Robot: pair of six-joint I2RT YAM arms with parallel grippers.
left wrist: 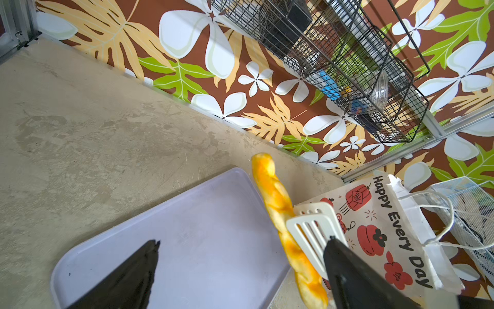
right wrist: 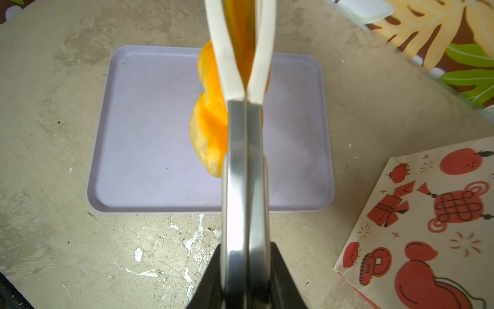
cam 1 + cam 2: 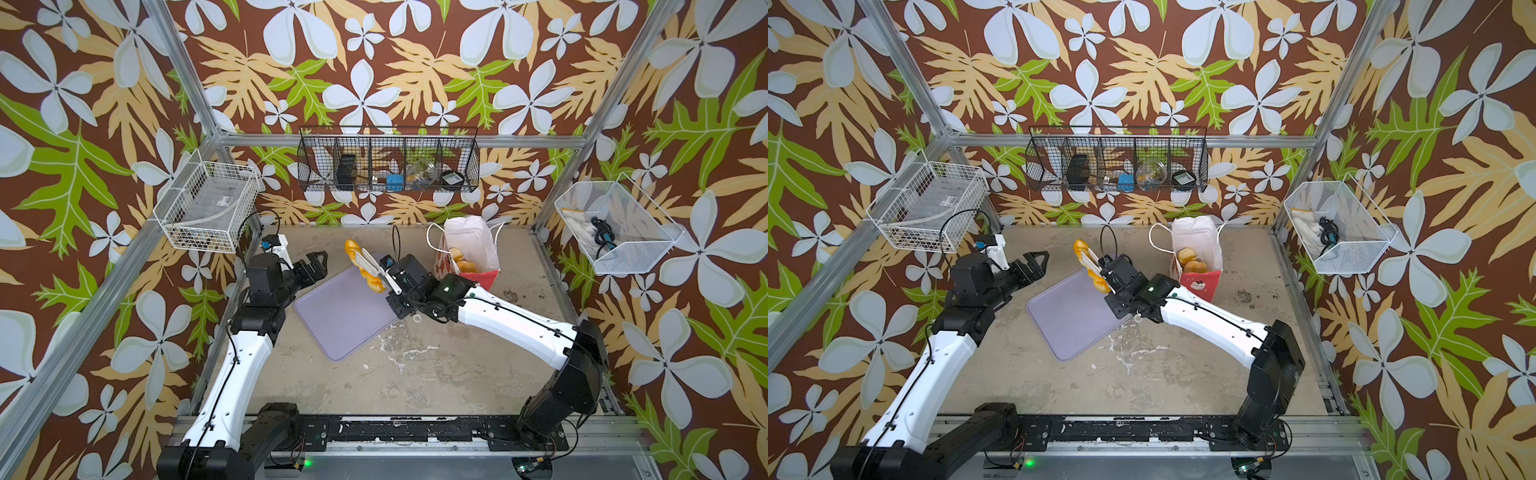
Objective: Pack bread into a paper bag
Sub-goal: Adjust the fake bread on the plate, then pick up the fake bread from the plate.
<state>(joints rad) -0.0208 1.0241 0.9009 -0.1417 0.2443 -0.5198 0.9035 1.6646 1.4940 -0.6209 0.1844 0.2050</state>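
My right gripper is shut on the metal handles of white-tipped tongs. The tongs pinch a long twisted golden braid of bread, held in the air over the far right edge of the lavender tray. The paper bag stands upright and open just right of the tongs, with round buns inside. My left gripper hangs open and empty left of the braid.
A black wire basket with small items hangs on the back wall. White wire baskets hang on the left post and the right wall. Aluminium frame posts stand at the table's corners. The bag's cord handles stick out sideways.
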